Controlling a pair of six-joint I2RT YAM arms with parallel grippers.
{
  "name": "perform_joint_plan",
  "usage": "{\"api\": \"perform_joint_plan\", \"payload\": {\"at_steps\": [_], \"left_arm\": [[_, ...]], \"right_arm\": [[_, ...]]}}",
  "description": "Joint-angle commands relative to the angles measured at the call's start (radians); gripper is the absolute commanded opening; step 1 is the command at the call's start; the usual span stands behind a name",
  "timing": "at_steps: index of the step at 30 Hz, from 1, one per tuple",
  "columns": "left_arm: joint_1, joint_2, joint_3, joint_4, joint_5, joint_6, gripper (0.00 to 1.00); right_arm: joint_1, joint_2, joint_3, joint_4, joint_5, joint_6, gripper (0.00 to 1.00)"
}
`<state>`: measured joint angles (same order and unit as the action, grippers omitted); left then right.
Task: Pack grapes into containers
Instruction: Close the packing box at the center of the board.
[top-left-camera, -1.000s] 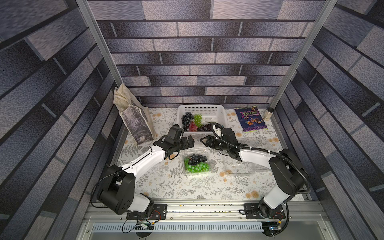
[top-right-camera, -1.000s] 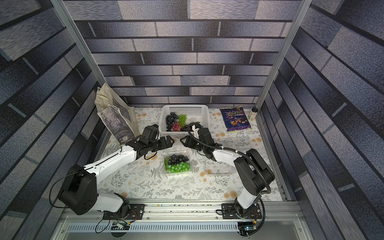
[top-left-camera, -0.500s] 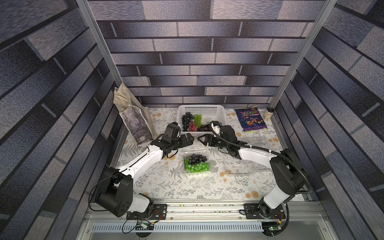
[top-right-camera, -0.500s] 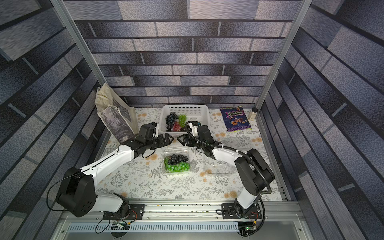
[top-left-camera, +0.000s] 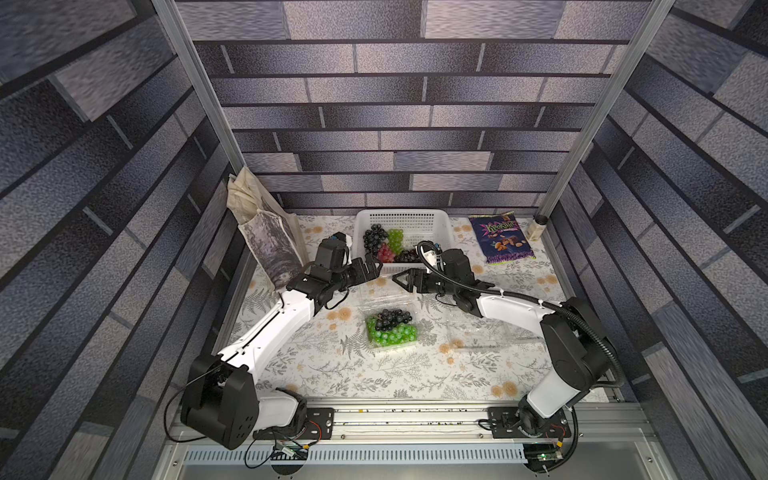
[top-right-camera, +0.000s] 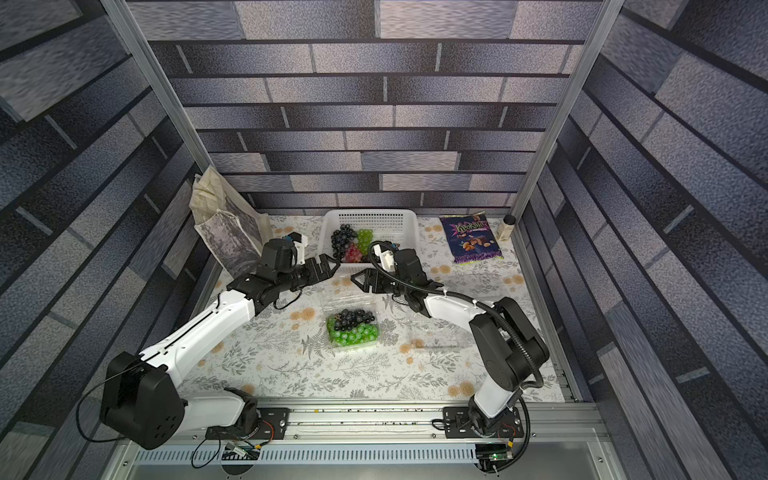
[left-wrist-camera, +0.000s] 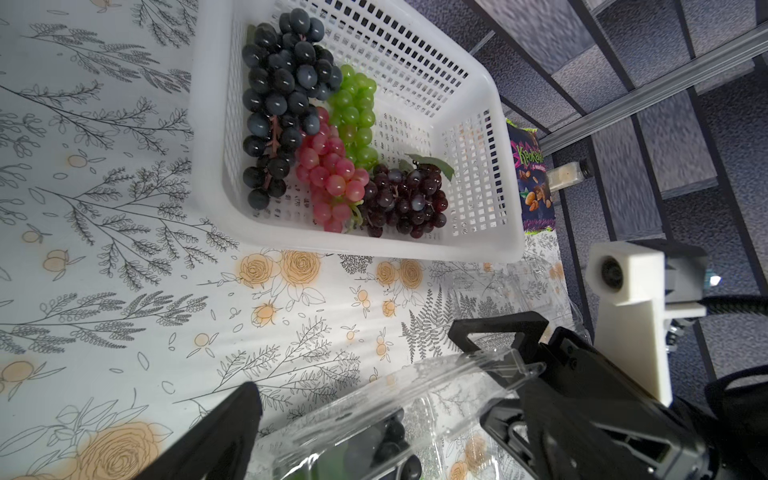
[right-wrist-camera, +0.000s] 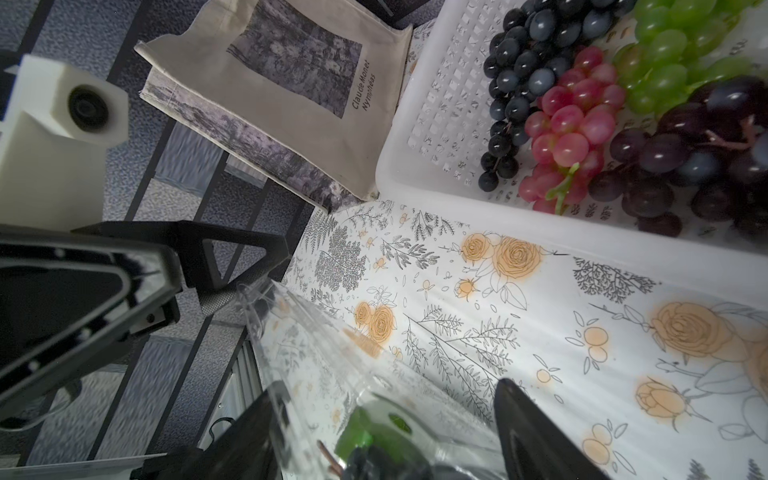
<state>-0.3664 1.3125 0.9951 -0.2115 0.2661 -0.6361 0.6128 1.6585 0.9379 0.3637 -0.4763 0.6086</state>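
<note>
Left hand (top-left-camera: 372, 266) and right hand (top-left-camera: 401, 279) gape, container lid (top-left-camera: 384, 296) seemingly between them.

Panels printed with long grey-blue bricks close the cell on three sides: the back wall (top-left-camera: 395, 124) far off, the left wall (top-left-camera: 104, 208) and the right wall (top-left-camera: 685, 208) slanting in. A bare aluminium left post (top-left-camera: 202, 83) and right post (top-left-camera: 600, 104) rise from the far corners. The worktop (top-left-camera: 374, 374) wears a white cloth with grey ferns and orange roses, evenly lit — along its near edge runs a metal rail (top-left-camera: 407, 417), and nearer still a slotted grey strip (top-left-camera: 374, 455).
</note>
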Motion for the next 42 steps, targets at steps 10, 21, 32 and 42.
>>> {"api": "perform_joint_plan", "payload": {"at_steps": [10, 21, 32, 42], "left_arm": [[0.015, 0.056, 0.095, -0.153, 0.031, 0.087, 0.97], [-0.021, 0.085, 0.081, -0.216, 0.049, 0.138, 0.82], [-0.087, 0.007, 0.050, -0.267, 0.058, 0.129, 0.82], [-0.208, -0.063, 0.012, -0.308, -0.016, 0.108, 0.83]], "right_arm": [[-0.008, -0.035, 0.006, 0.024, -0.085, -0.019, 0.79], [-0.010, -0.073, -0.022, 0.004, -0.084, -0.036, 0.78], [-0.013, -0.179, -0.069, -0.059, -0.053, -0.045, 0.78], [-0.013, -0.461, -0.172, -0.351, 0.124, -0.054, 0.77]]}}
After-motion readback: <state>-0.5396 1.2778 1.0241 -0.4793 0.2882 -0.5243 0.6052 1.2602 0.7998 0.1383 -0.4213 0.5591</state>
